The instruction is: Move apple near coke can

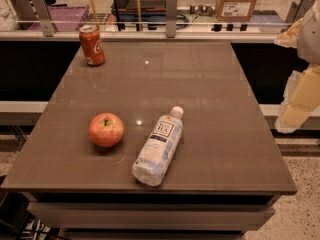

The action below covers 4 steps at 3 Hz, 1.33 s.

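A red-orange apple (106,129) with yellowish patches rests on the brown table (210,84), at its front left. The coke can (92,45) stands upright at the table's far left corner, well behind the apple. My gripper (296,106) hangs at the right edge of the view, off the table's right side and far from both apple and can. It holds nothing that I can see.
A clear plastic bottle (159,146) with a white label lies on its side just right of the apple. Behind the table runs a railing (170,19) with boxes and clutter beyond. The floor drops away on the table's right and front.
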Tool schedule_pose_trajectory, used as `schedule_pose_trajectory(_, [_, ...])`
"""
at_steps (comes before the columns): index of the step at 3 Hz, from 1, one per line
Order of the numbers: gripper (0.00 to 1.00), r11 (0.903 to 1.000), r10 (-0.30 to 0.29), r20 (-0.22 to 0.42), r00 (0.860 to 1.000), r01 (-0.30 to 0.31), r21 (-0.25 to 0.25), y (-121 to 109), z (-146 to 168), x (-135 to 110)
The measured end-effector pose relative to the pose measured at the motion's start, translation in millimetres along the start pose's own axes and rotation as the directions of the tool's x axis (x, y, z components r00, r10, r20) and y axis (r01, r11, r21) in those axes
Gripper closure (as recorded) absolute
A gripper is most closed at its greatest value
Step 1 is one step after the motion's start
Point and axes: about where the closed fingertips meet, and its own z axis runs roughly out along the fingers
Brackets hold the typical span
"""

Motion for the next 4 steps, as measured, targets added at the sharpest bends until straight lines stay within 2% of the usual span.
schedule_pose_trajectory(1, [0.00, 1.0000, 0.001, 0.001, 1.000, -0.001, 0.002, 0, -1, 0])
schedule_pose_trajectory(2, [0.00, 0.9977, 0.067, 0.072, 0.995, -0.068, 0.004, 0, -1, -9])
schedule_pose_trajectory(3, [0.00, 0.9877, 0.155, 0.184, 0.971, -0.156, -0.005, 2, 0, -26])
schedule_pose_trajectory(4, [0.00, 0.9793, 0.199, 0.279, 0.940, -0.202, -0.018, 6, 0, -49])
